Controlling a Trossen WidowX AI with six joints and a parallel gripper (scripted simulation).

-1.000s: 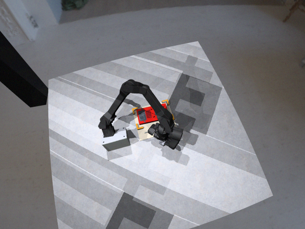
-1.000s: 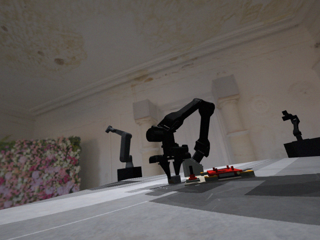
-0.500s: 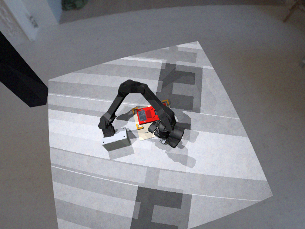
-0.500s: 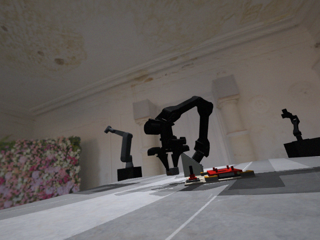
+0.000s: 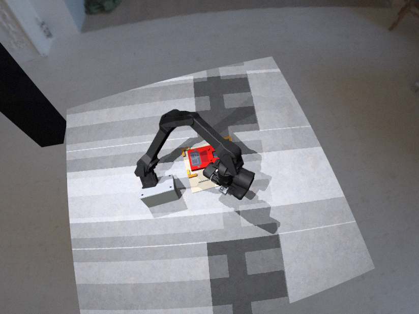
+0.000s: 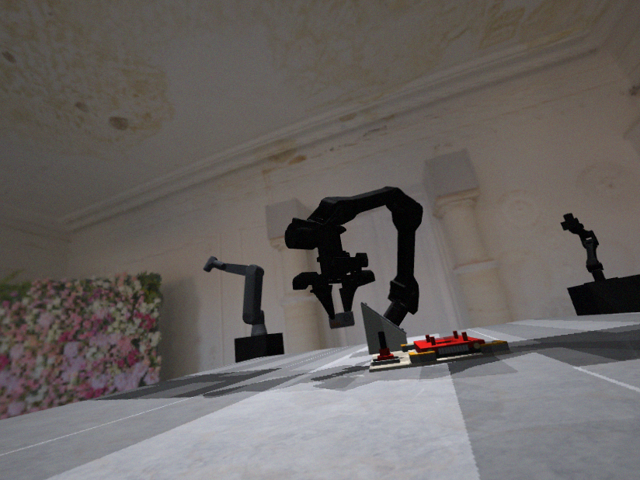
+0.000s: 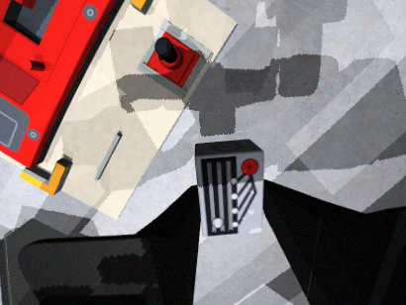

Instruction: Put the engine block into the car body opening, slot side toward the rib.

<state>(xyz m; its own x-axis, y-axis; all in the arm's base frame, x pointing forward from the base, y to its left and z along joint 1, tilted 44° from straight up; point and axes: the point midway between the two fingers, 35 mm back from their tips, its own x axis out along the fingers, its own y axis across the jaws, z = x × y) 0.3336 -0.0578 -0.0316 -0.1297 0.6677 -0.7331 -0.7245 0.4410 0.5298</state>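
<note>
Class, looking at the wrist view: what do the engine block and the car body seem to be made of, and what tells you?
Engine block: looks like cast metal or grey plastic, matte; flat grey faces, dark ribbed top, one red cap. It hangs in the gripper.
Car body: probably moulded plastic or painted metal, smooth; uniform bright red, crisp edges.

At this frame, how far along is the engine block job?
Done: the gripper is shut on the grey engine block, which hangs above the table in the exterior view. In hand: carrying it beside the beige board. Left: reaching the red car body, aligning slot to rib, pushing down, withdrawing.
</note>
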